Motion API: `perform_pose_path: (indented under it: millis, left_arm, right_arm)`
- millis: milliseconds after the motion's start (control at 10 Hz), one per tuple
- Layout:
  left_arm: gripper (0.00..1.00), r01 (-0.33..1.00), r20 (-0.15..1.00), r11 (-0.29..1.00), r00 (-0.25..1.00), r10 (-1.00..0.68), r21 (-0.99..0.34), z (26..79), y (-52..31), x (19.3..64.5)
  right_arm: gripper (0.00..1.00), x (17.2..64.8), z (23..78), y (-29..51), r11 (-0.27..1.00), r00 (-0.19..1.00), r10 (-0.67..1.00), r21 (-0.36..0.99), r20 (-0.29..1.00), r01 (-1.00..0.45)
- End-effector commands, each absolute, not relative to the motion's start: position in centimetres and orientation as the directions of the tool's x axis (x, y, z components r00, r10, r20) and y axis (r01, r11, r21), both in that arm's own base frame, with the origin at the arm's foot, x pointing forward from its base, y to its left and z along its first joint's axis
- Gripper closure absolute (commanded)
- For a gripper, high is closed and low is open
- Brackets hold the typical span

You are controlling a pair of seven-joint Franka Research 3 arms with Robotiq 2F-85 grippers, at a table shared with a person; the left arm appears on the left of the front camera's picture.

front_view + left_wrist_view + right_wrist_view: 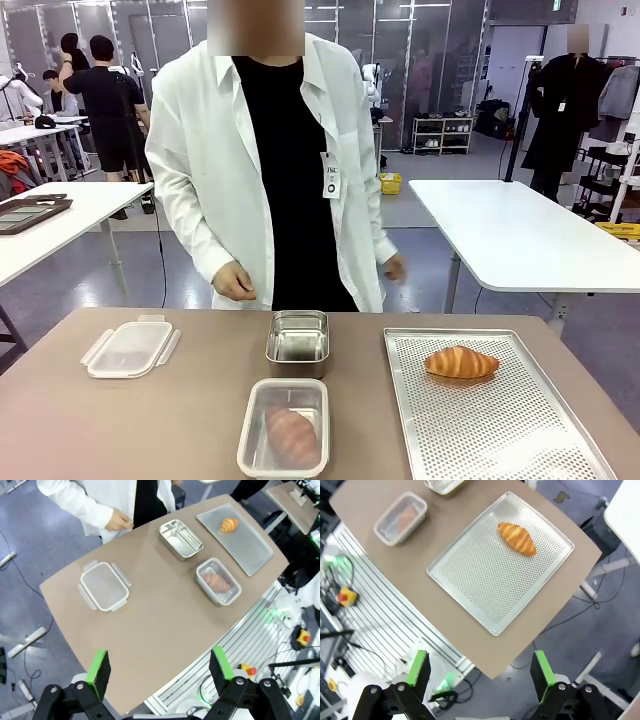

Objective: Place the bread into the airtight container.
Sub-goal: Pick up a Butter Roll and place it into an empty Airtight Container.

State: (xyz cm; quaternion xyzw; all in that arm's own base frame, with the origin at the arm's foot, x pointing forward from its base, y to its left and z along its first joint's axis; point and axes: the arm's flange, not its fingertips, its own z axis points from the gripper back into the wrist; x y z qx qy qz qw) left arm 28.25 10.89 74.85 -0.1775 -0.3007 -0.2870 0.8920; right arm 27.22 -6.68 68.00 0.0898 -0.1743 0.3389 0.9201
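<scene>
A golden croissant-shaped bread (461,362) (229,525) (517,538) lies on the perforated metal tray (500,440) (485,580) at the right of the table. Near the front edge stands the clear airtight container (250,445) (235,587) (382,530), covered, with another browned bread (291,435) (216,581) inside. A clip-on lid (131,347) (104,586) rests flat at the far left. My left gripper (159,655) hangs open high above the table's left front corner. High up past the table's front edge, my right gripper (480,655) is open too, with nothing between the fingers.
A steel rectangular tin (297,315) (180,539) sits behind the clear container in the table's middle. A person in a white coat stands at the far side, one hand (234,283) just beyond the table's edge. Bare tabletop lies between the lid and the containers.
</scene>
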Motion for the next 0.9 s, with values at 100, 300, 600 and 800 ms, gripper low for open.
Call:
perform_pose_path:
  millis: [100,300,600,800]
  left_arm:
    - [0.00,0.636,0.645,0.760,0.639,-0.420,-0.136,75.0,10.8,28.1]
    - [0.00,0.636,0.645,0.760,0.639,-0.420,-0.136,75.0,10.8,28.1]
    - [0.00,0.636,0.645,0.760,0.639,-0.420,-0.136,75.0,10.8,28.1]
    - [0.00,0.636,0.645,0.760,0.639,-0.420,-0.136,75.0,10.8,28.1]
  right_arm:
    - [0.00,31.4,66.3,-3.7,0.595,0.557,0.785,-0.075,0.272,-0.800]
    - [0.00,35.3,63.4,-0.8,0.449,0.422,0.881,-0.096,0.213,-0.888]
    - [0.00,39.7,57.3,2.9,0.359,0.348,0.930,-0.094,0.118,-0.929]
    - [0.00,42.4,54.0,3.8,0.251,0.239,0.965,-0.108,0.113,-0.962]
